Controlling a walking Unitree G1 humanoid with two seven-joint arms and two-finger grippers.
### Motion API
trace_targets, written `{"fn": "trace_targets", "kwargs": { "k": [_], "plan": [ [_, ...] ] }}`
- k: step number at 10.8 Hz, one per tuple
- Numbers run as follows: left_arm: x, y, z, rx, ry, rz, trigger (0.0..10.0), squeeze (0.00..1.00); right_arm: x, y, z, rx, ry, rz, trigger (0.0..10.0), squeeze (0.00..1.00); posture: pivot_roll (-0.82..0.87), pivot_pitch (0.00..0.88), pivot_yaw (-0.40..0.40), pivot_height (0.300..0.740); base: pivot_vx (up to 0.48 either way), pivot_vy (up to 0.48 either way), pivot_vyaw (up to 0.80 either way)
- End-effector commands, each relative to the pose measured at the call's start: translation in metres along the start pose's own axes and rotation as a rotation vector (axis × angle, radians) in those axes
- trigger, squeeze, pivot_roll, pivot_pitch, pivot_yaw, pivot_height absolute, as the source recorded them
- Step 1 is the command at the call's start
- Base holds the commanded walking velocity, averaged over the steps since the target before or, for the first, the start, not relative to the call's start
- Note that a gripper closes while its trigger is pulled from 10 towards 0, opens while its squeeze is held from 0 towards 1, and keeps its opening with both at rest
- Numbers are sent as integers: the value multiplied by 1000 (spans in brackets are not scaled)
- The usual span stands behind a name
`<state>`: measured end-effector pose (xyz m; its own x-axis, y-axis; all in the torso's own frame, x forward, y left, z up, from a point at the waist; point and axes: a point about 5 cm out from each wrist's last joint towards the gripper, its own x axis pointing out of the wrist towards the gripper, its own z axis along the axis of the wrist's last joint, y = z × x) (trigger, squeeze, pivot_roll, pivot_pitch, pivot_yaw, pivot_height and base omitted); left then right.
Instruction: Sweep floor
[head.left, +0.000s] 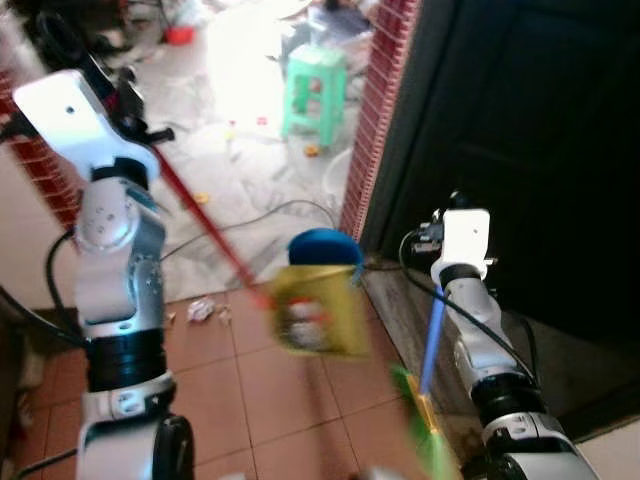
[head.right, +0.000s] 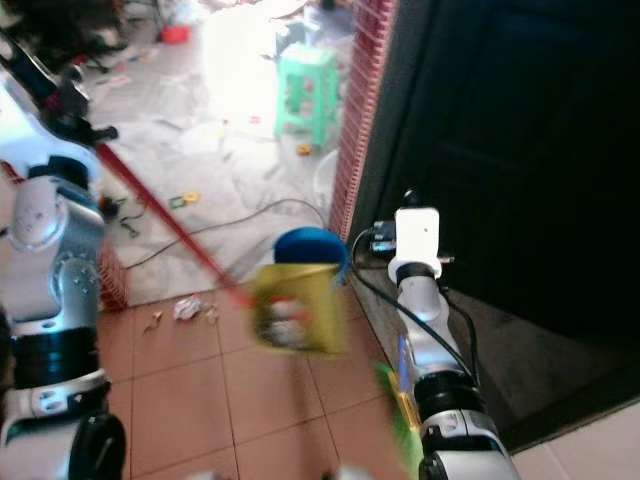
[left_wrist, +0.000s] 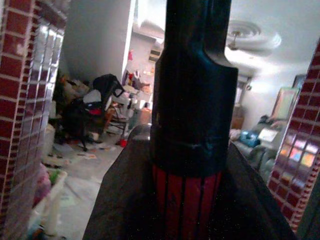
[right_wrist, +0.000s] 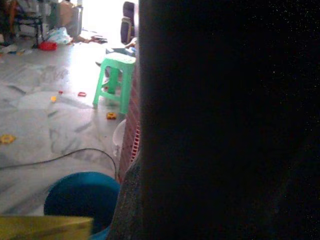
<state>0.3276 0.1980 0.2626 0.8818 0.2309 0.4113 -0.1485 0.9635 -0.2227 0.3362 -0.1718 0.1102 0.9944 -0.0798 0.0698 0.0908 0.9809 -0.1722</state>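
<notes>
**Sweeping under way; litter remains**

Head views: left gripper (head.left: 130, 120) raised, clamped on the red handle (head.left: 205, 225), which slopes down to a blurred yellow dustpan (head.left: 318, 310) above the tiles. Right arm carries a blue-and-green stick (head.left: 430, 350); its grip cannot be judged. Crumpled paper (head.left: 200, 310) lies unswept near the dustpan.

Left wrist view: fingers (left_wrist: 195, 100) closed around the handle.

Right wrist view: blue bucket (right_wrist: 82, 195), green stool (right_wrist: 117, 80), scattered scraps beyond. Judged: most sweeping is left.

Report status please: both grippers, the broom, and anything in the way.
Left gripper up, holding red dustpan handle. Right gripper on blue handle; jaws unclear. Yellow dustpan blurred mid-floor. Ahead: crumpled paper, cable, green stool.
</notes>
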Motion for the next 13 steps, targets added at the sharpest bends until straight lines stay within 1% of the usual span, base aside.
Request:
{"fn": "trace_targets", "kwargs": {
  "k": [1,7,12,13],
  "plan": [
    [5,-13,18,-53,-88,-30,10000,0,2,-11,6,-30,-30,-24,10000,0,-61,0,-18,740,480,0,0],
    [8,-10,19,-49,-101,-21,10000,0,1,-8,4,-28,-25,-13,10000,0,-61,0,-18,740,473,0,0],
    [9,-12,20,-51,-103,-23,10000,0,0,-7,4,-25,-25,-8,10000,0,-59,0,-19,740,460,0,0],
    [9,-11,21,-35,-111,-25,10000,0,0,-7,4,-23,-26,-6,10000,0,-60,0,-19,740,439,0,0]
  ]
}}
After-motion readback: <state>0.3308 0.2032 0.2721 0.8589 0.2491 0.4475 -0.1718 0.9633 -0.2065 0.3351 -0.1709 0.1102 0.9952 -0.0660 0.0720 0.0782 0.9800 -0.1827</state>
